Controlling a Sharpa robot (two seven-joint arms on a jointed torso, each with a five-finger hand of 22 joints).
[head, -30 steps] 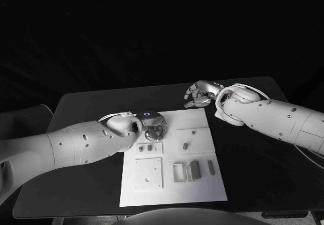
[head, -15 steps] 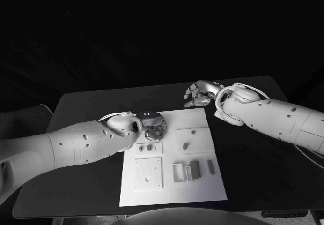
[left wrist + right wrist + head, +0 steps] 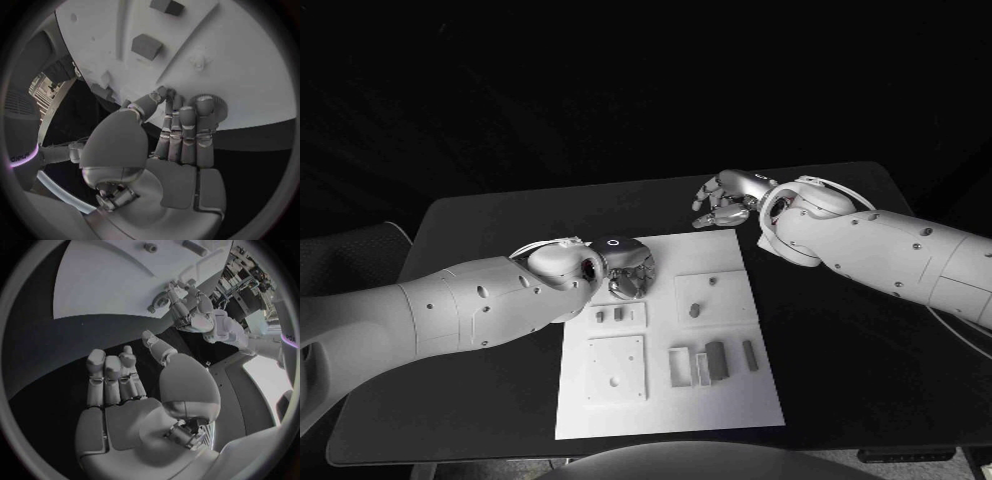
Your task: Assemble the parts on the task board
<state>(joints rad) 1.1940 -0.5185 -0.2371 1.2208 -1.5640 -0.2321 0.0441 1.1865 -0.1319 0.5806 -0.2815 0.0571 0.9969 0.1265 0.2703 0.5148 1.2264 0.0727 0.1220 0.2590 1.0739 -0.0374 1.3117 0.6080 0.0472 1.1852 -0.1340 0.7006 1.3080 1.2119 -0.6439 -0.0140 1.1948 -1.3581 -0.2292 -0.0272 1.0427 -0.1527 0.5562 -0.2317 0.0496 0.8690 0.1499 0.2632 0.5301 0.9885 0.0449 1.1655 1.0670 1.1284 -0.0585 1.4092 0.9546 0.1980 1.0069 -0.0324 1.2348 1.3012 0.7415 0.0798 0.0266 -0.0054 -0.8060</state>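
Both hands at the far edge of the task board (image 3: 733, 400)

The left hand (image 3: 629, 272) rests fingertips on the board's far-left corner, holding nothing, fingers together. The right hand (image 3: 730, 200) hovers empty over the black surface (image 3: 848, 340) beyond, fingers loosely apart. Grey parts (image 3: 715, 362) lie on the board.

A black table (image 3: 488, 240) carries the white task board (image 3: 733, 400); the board lies flat at its middle.
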